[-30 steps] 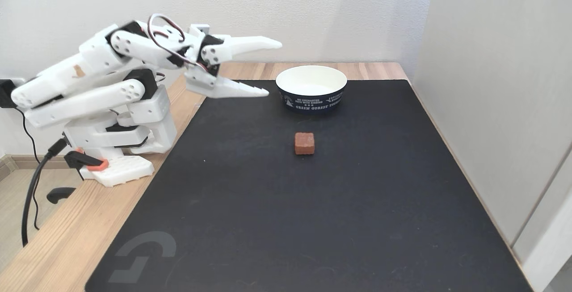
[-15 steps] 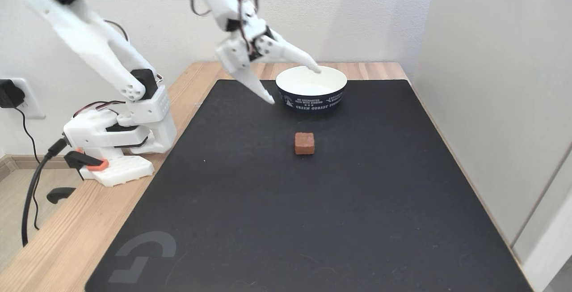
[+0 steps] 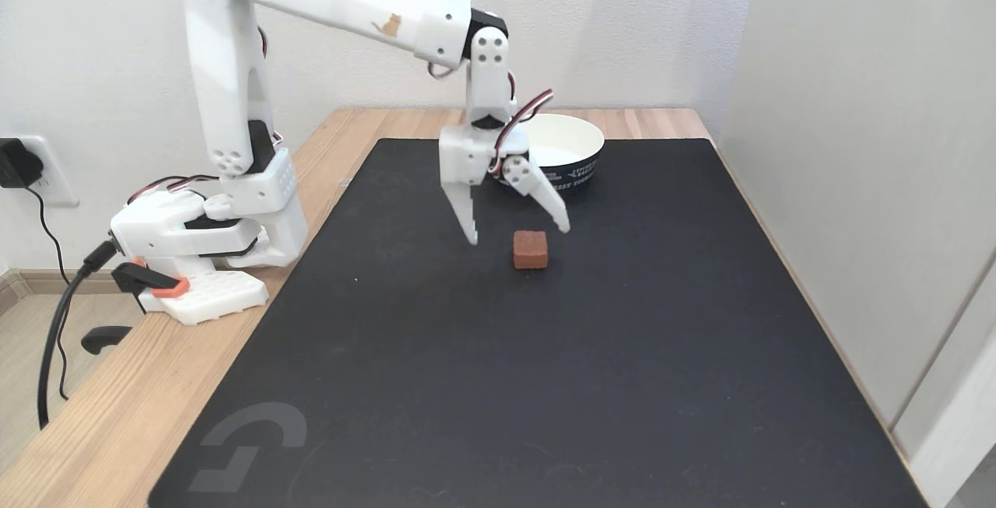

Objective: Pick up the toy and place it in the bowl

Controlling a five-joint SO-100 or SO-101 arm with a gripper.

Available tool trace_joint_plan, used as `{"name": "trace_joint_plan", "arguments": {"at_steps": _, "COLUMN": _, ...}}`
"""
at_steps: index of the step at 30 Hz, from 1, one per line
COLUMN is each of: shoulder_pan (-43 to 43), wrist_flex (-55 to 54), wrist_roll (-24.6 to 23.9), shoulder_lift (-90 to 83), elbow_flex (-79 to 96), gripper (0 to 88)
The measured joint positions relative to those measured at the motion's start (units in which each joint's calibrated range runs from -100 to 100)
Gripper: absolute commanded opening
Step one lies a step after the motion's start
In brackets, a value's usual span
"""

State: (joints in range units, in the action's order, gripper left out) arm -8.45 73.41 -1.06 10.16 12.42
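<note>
A black mat point(image 3: 545, 383) is spread over a wooden desk point(image 3: 117, 415) against a pale wall. The tool point(image 3: 517, 236) is seen released, jaws spread, poised just above and behind the toy point(image 3: 530, 249), which is left on the mat in front of the bowl point(image 3: 572, 154). A descent off-centre is judged liable to nudge the block aside or clip the nearby bowl.
</note>
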Motion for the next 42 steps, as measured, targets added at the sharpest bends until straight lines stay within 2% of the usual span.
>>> {"name": "trace_joint_plan", "arguments": {"at_steps": 12, "shoulder_pan": 3.6, "wrist_flex": -1.6, "wrist_roll": 0.0, "shoulder_lift": 10.7, "elbow_flex": -4.2, "gripper": 44.2}}
{"name": "trace_joint_plan", "arguments": {"at_steps": 25, "shoulder_pan": 3.6, "wrist_flex": -1.9, "wrist_roll": -0.1, "shoulder_lift": 11.2, "elbow_flex": -4.8, "gripper": 44.1}}
{"name": "trace_joint_plan", "arguments": {"at_steps": 30, "shoulder_pan": 3.6, "wrist_flex": -2.0, "wrist_roll": -1.6, "shoulder_lift": 11.2, "elbow_flex": -4.8, "gripper": 44.1}}
{"name": "trace_joint_plan", "arguments": {"at_steps": 33, "shoulder_pan": 3.7, "wrist_flex": -2.7, "wrist_roll": -1.7, "shoulder_lift": 11.2, "elbow_flex": -4.8, "gripper": 34.4}}
{"name": "trace_joint_plan", "arguments": {"at_steps": 34, "shoulder_pan": 3.7, "wrist_flex": -2.8, "wrist_roll": -1.7, "shoulder_lift": 11.2, "elbow_flex": -4.8, "gripper": 29.2}}
{"name": "trace_joint_plan", "arguments": {"at_steps": 35, "shoulder_pan": 3.7, "wrist_flex": -3.0, "wrist_roll": -1.7, "shoulder_lift": 11.2, "elbow_flex": -4.7, "gripper": 18.1}}
{"name": "trace_joint_plan", "arguments": {"at_steps": 37, "shoulder_pan": 3.7, "wrist_flex": -4.5, "wrist_roll": -1.6, "shoulder_lift": 11.2, "elbow_flex": -4.8, "gripper": 9.6}}
{"name": "trace_joint_plan", "arguments": {"at_steps": 42, "shoulder_pan": 3.7, "wrist_flex": -10.3, "wrist_roll": -1.8, "shoulder_lift": 11.2, "elbow_flex": -6.4, "gripper": 5.1}}
